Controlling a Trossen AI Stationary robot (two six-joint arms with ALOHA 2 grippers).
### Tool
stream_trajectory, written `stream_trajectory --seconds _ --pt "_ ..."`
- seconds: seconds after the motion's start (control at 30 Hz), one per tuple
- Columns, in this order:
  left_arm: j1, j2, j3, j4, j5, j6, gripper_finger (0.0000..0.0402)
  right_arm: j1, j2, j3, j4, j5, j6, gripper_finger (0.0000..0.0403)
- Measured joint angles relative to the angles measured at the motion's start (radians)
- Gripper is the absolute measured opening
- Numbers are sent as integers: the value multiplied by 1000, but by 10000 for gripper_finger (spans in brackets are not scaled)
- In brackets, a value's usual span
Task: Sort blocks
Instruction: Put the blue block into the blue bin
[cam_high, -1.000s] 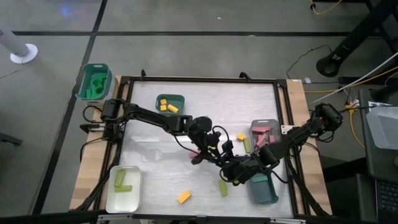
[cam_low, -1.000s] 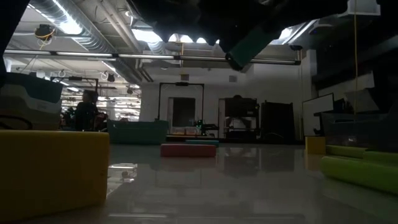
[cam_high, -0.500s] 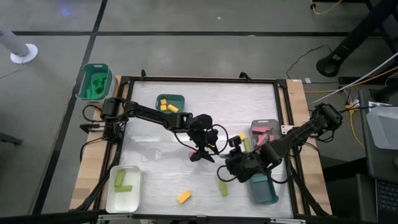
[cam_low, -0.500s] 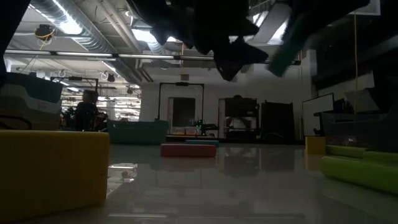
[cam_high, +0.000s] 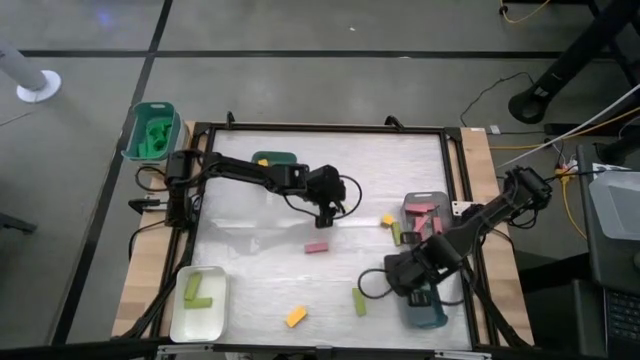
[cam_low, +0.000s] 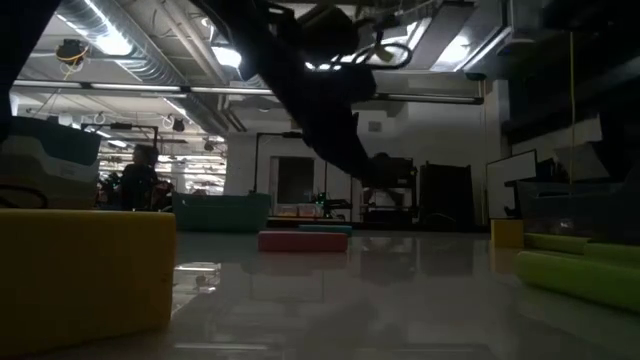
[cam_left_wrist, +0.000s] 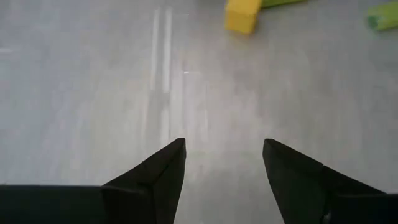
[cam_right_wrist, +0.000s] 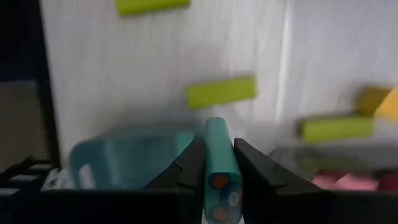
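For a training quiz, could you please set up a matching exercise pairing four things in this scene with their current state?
Column 1:
1. left claw
2. right claw
3. pink block
4. white tray

Column 2:
A. holds lime green blocks
B. open and empty
C. shut on a teal block
D. lying loose, gripped by nothing

Pairs: 1-B, 2-C, 3-D, 4-A

Dim backlit low view, blurred right wrist view
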Motion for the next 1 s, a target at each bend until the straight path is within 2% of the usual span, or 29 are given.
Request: stream_trajectory --seconds 0.27,0.47,0.8,1.0 --pt "57 1 0 0 -4 -1 203 128 -1 0 -30 -59 247 69" --pt "99 1 -23 7 -4 -11 203 179 -1 0 -29 -48 249 69" --pt "167 3 -103 19 -4 -2 203 177 -1 0 -30 28 282 69" --pt "200 3 -140 69 -5 -11 203 177 -1 0 -30 30 282 70"
